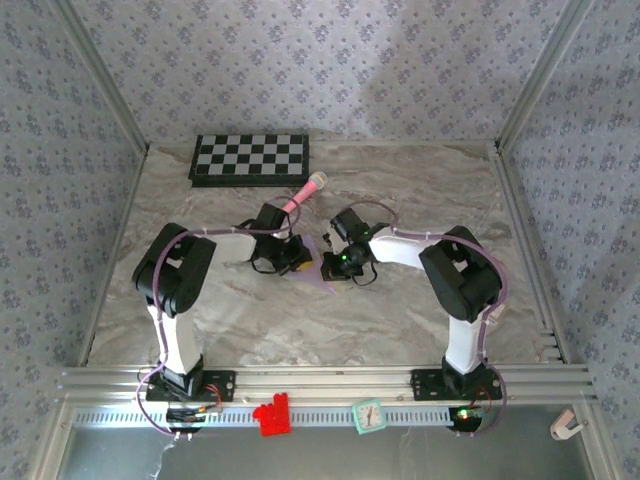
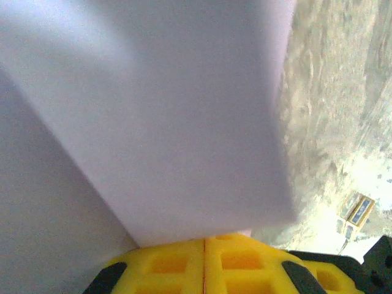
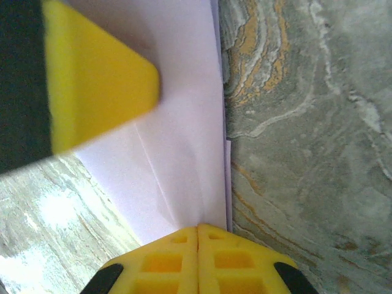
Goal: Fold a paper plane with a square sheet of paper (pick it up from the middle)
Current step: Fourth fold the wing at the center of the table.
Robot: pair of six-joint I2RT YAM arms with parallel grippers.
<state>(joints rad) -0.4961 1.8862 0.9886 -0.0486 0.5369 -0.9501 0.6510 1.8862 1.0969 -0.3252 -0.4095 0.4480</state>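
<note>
At the near rail (image 1: 320, 381): red block (image 1: 270, 413), teal clock (image 1: 368, 416), pale hook (image 1: 565, 424) far to the right. Just beyond, two arm bases, both arms bent inward to the middle of the worktop (image 1: 420, 300).

There, between the wrists, the paper (image 1: 319, 277): pale lavender, small, partly folded, one sharp corner pointing toward the near edge. Pinched from the left by the left hand (image 1: 296, 258) and from the right by the right hand (image 1: 335, 263), the two close together. Lifted or lying flat: cannot tell.

Left wrist view: yellow fingers of the left hand (image 2: 204, 244) pressed pad to pad on the paper (image 2: 184, 122). Smooth, plain sheet, a lighter panel meeting a shaded one along a straight diagonal fold, right edge clean and straight.

Right wrist view: right hand (image 3: 197, 231) likewise closed tight on the paper (image 3: 184, 153). One fine crease running away from the fingers, a second layer peeking out along the straight right edge. Over the far left part, another yellow finger (image 3: 98, 79), black-backed, blurred.

Worktop in a grey-beige marble pattern with swirling veins, pale metal rails along left and right. Farther off, pink microphone (image 1: 304, 193), lying slantwise. Just beside its far end, black-and-white checkered board (image 1: 250, 159) at the far edge, left of centre. On three sides, walls (image 1: 320, 60) papered lavender-grey with a small floral print.
</note>
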